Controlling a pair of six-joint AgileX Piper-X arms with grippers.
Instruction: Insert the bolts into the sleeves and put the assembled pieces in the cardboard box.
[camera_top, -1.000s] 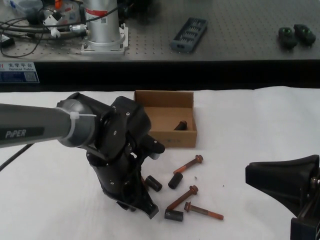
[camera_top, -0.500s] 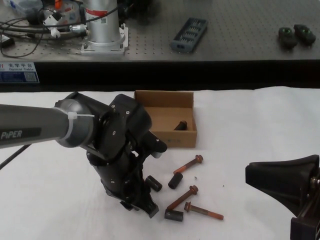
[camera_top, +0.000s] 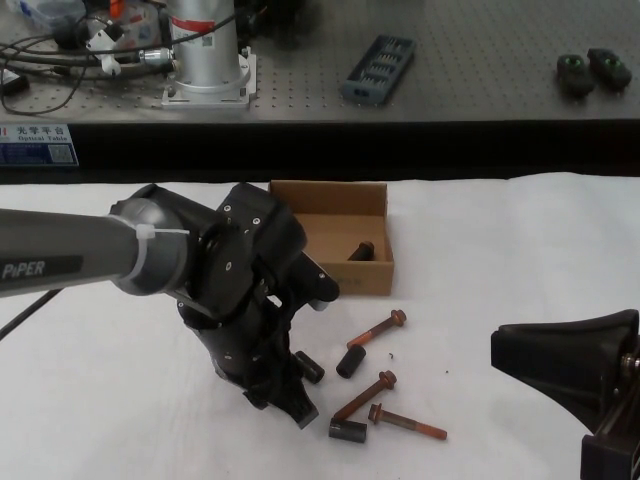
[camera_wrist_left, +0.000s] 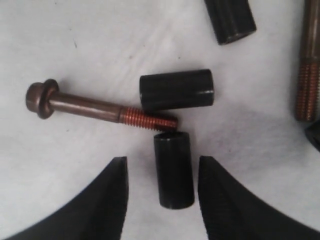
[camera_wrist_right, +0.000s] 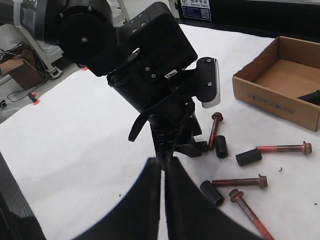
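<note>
Surface: white cloth (camera_top: 520, 250).
Between the open fingers of my left gripper (camera_wrist_left: 161, 162): black sleeve (camera_wrist_left: 173, 170), lying flat.
Just ahead of my fingertips: rusty bolt (camera_wrist_left: 95, 106), second sleeve (camera_wrist_left: 176, 90).
Farther off: cardboard box (camera_top: 345, 275).

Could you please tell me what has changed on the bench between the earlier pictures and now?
The left arm's open claw edged slightly right, toward the brown cardboard box, and lifted a little; it straddles a short black cylindrical sleeve without gripping it. Nothing was taken hold of or let go. The rusty brown metal bolts, the other sleeves, the box and the right arm's shut claw stayed put.
</note>
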